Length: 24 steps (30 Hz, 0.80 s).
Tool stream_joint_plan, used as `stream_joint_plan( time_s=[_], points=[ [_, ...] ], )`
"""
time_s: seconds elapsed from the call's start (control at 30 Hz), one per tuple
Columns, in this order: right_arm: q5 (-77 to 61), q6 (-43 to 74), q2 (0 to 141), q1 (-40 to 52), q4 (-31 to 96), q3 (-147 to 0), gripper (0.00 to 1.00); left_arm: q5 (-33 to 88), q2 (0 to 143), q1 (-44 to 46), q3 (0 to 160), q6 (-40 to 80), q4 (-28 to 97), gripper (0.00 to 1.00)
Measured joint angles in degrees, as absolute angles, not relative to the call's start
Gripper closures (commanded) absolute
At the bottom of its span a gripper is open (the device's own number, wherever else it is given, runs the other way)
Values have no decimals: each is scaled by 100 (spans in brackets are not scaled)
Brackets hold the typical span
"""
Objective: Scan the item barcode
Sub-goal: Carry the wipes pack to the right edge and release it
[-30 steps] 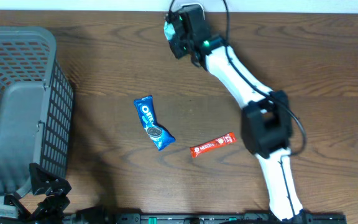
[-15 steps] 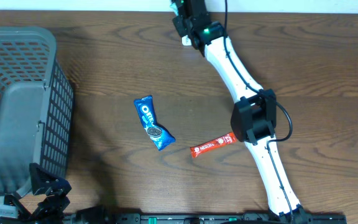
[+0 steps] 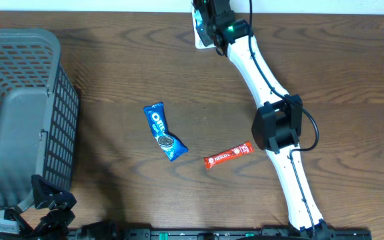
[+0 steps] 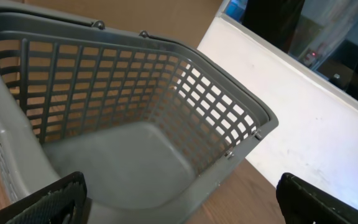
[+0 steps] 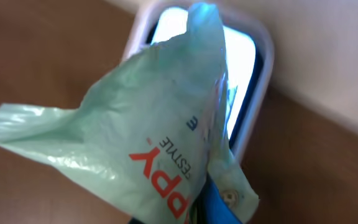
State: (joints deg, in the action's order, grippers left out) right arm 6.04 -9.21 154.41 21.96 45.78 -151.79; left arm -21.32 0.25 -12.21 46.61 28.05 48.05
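1. Overhead: the right arm (image 3: 272, 100) stretches across the brown bench (image 3: 112, 73) to its far edge. There the right gripper (image 3: 209, 19) sits over a white scanner (image 3: 201, 37). From this height the jaws themselves cannot be made out.
2. Overhead: a blue Oreo packet (image 3: 164, 131) lies near the middle of the bench. A red stick sachet (image 3: 229, 155) lies just to its right, apart from it. Neither is touched by an arm.
3. Overhead: a grey basket (image 3: 19, 33) stands at the left side. The left gripper (image 3: 52, 200) is at the near left corner, just beside the basket's near end.
4. Left wrist: the left gripper is released, its two dark fingers (image 4: 48, 200) spread wide at the bottom corners of the view with nothing between them. It looks into the basket, whose grey floor is bare where it shows.
5. Right wrist: the right gripper is clenched on a pale green packet (image 5: 148, 124) with red lettering, pinching it at its lower edge. The crumpled packet is held up directly in front of the scanner's lit window and covers most of it. Whether it touches the window cannot be told, and no barcode is readable on the side that shows.
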Motion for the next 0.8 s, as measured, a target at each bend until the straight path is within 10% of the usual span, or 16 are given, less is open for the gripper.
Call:
stream_joint_plan(
  time_s=[0.4, 0.8],
  points=[
    [1741, -178, 13760, 722, 8064, -15246, 99, -2132, 25, -1221, 4659, 2805, 4807, 2],
    [2541, -58, 14396, -1848, 8020, -15047, 99, -2132, 25, -1221, 4659, 2805, 4807, 2]
  ],
)
